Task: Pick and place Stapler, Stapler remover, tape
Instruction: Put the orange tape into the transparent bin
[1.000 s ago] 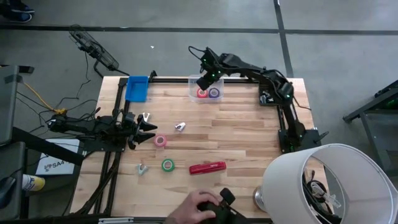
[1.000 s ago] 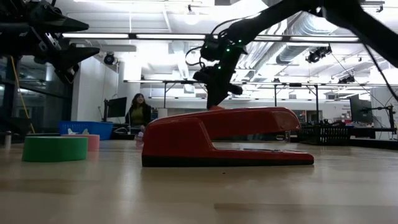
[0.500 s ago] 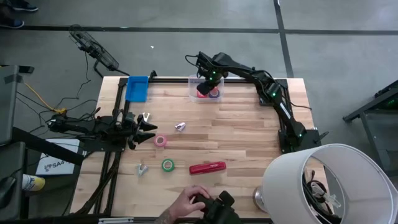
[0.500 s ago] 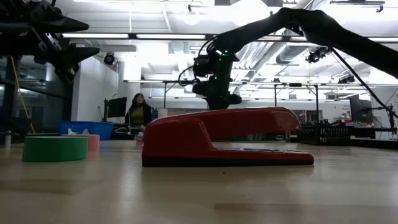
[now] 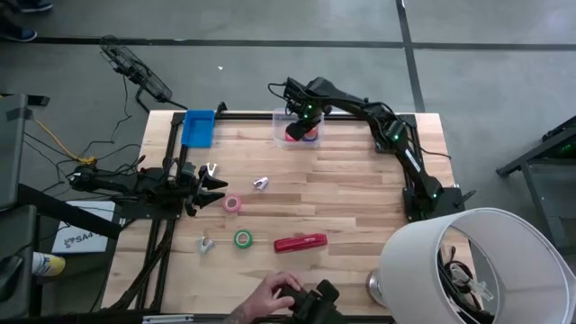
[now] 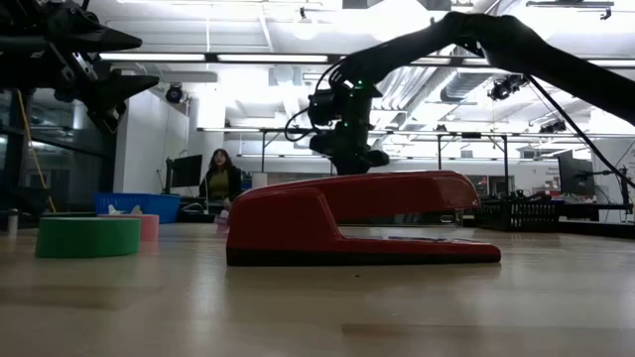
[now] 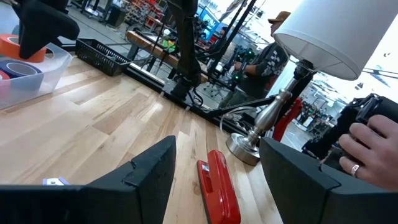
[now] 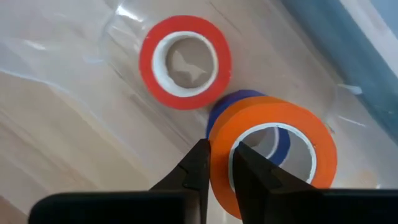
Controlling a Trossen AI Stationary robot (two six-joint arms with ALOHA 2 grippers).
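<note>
My right gripper (image 5: 301, 128) points down over the clear bin (image 5: 280, 118) at the table's far edge, shut on an orange tape roll (image 8: 273, 149). Below it in the bin lie a red tape roll (image 8: 185, 62) and a purple one (image 8: 244, 99). The red stapler (image 5: 301, 242) lies flat on its dark underside near the front edge, with a green tape roll (image 5: 242, 238) and a pink one (image 5: 232, 204) to its left. Silvery staple removers (image 5: 261, 183) (image 5: 206, 244) lie on the wood. My left gripper (image 5: 216, 187) waits open at the left side, pointing level. My right gripper has the orange roll by its ring wall (image 8: 221, 163), one finger inside the pale core and one outside. The fingers come from above, pointing down. The roll hangs over the purple roll in the bin; whether it rests on that roll I cannot tell.
A blue bin (image 5: 198, 128) stands at the far left corner. A white lamp (image 5: 468, 261) rises at the near right corner. A person's hand (image 5: 274, 292) holds a dark device at the front edge. Bare wood lies across the table's middle and right.
My right gripper has sunk toward the clear bin with the orange roll and has tipped from a slant until it points straight down. It now covers the rolls in the bin from above. The hand at the front edge has shifted a little.
</note>
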